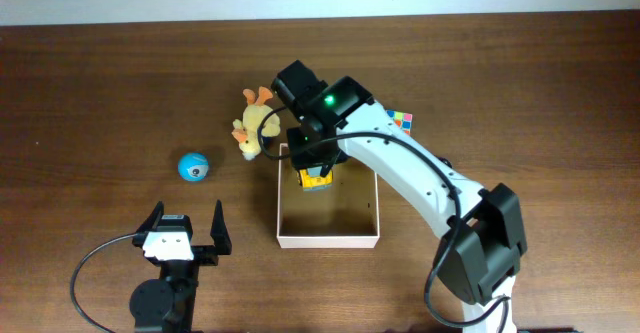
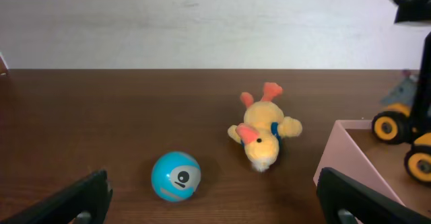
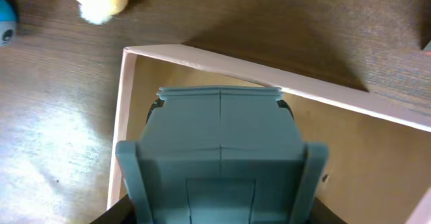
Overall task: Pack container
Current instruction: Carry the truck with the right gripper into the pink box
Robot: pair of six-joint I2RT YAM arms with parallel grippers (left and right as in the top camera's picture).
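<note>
Your right gripper (image 1: 316,173) is clamped on the truck (image 3: 221,143), with the grey bed filling the gap between the jaws. It hangs over the far-left corner of the container (image 1: 328,241), which sits mid-table, right of the ball (image 1: 194,166) and just near of the duck (image 1: 255,128). Your left gripper (image 1: 189,213) is spread wide at the near left and holds nothing.

The main risk is how close the truck is to that corner. Let go here and a wheel could catch the thin left wall, leaving the truck propped on the rim or tipped out onto the table (image 1: 100,93). The wheels don't touch the floor yet. If it drops from any height, it may bounce or roll on its wheels.

Pulling out carelessly is the next hazard, since a finger snagging the wall would probably drag or tilt the light container. The duck lies just beside that corner, so a sideways sweep could knock it away. The ball will probably roll if you nudge it off-centre
</note>
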